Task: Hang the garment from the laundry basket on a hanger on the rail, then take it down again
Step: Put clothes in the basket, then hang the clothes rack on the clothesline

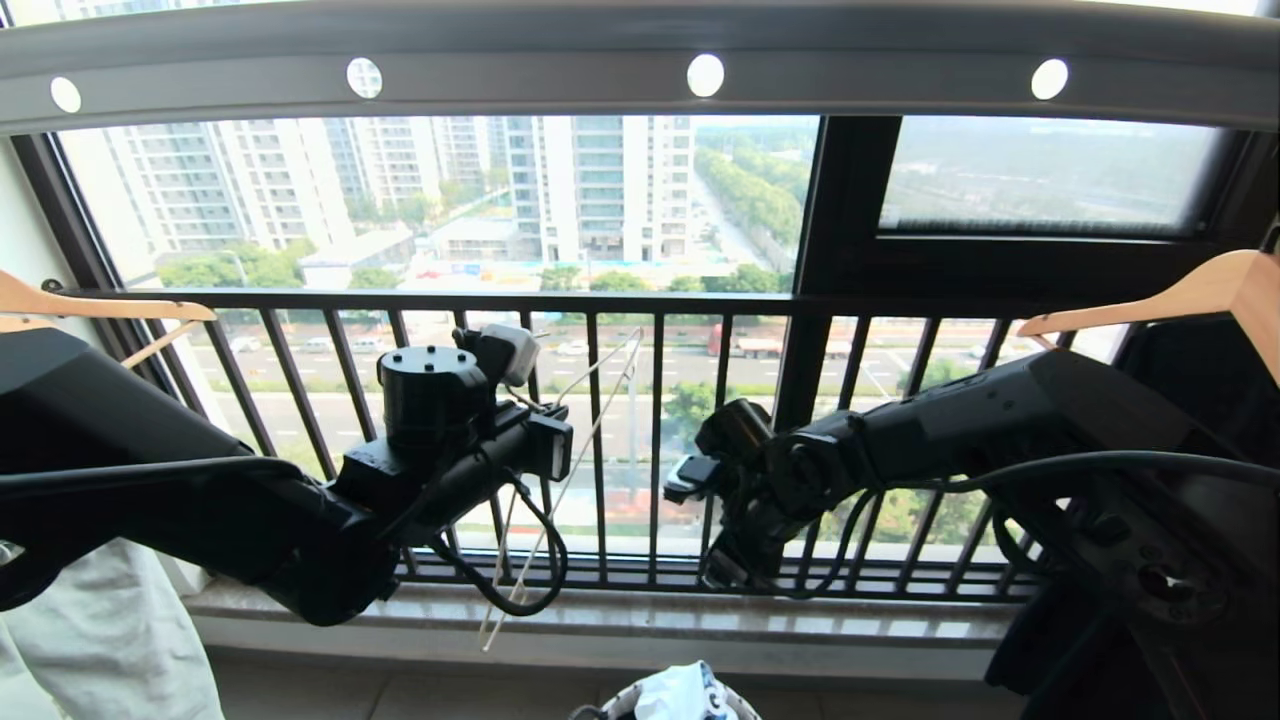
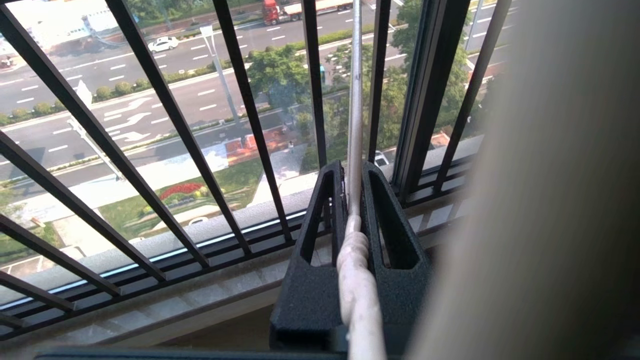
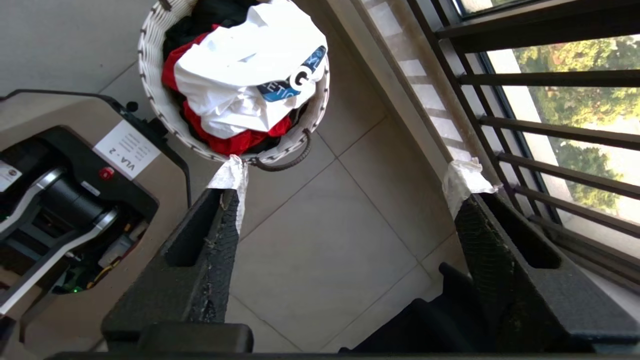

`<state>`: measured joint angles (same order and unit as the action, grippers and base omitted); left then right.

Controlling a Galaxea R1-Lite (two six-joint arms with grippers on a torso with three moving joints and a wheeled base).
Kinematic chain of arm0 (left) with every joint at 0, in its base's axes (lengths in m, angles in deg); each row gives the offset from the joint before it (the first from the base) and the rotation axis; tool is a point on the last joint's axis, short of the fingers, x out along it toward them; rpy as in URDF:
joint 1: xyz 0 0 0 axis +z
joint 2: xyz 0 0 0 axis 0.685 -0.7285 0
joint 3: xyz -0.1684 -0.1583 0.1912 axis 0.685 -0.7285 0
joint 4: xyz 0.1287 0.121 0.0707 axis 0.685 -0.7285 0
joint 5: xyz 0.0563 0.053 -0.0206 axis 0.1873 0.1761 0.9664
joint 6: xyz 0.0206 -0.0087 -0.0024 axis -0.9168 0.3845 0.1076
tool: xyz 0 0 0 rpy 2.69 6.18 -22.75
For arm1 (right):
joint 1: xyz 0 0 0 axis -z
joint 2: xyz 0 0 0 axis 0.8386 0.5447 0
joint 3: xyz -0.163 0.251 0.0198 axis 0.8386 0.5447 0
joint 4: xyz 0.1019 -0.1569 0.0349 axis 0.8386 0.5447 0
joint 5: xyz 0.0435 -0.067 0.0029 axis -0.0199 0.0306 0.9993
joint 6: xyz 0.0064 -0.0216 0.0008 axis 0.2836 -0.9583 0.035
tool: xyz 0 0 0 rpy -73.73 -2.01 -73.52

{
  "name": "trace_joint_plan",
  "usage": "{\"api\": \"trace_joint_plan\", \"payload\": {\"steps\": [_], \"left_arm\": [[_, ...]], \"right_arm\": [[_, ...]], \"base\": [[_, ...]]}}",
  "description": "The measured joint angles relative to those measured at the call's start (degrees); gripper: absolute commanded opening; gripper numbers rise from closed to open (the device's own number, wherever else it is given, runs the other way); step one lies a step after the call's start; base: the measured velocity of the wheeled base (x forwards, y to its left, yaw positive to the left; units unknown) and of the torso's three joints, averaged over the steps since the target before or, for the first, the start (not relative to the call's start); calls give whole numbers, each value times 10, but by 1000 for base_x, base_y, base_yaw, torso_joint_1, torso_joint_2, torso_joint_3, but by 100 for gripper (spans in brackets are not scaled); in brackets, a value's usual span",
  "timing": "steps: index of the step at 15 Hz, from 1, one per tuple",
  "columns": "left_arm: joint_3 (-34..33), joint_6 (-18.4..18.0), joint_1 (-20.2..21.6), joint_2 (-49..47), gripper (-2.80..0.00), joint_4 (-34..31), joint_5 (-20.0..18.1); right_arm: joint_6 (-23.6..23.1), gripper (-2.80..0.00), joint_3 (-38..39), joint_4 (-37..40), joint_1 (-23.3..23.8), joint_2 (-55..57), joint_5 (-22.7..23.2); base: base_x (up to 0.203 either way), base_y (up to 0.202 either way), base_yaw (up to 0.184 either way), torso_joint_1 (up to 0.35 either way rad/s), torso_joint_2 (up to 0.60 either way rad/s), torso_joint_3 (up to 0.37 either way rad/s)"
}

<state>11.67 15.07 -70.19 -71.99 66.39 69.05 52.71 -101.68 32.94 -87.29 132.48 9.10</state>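
Left tool pinching the wire hanger, right tool spread above the basket.

The left tool (image 2: 352,200) is pressed tight on the twisted neck of the cream hanger (image 1: 590,400), held up before the black window railing (image 1: 660,440), below the grey rail (image 1: 640,60). The right tool (image 3: 345,200) hangs with its fingers wide apart over the tiled floor (image 3: 320,240). The white T-shirt (image 3: 240,65) lies crumpled on top in the laundry basket (image 3: 155,100), over a red garment (image 3: 225,142).

A wide window (image 1: 450,200) shows daylight, tower blocks and a road. Against it stands a black railing (image 1: 600,420); below that, a pale stone sill (image 1: 600,625) and tiled floor (image 3: 325,240).
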Motion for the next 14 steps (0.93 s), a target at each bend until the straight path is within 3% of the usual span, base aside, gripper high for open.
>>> {"api": "trace_joint_plan", "payload": {"steps": [5, 9, 14], "left_arm": [[2, -6, -4, 16, -280, -84, -1], [5, -9, -14, 32, -280, -114, -2], [3, -26, -34, 95, -280, -242, -1]], "right_arm": [[107, -280, 171, -103, -20, -105, -12], [192, -280, 307, -148, -37, -243, -72], [180, -280, 354, -170, -48, -355, -123]], "base": [[0, 0, 0, 0, 0, 0], [0, 0, 0, 0, 0, 0], [0, 0, 0, 0, 0, 0]]}}
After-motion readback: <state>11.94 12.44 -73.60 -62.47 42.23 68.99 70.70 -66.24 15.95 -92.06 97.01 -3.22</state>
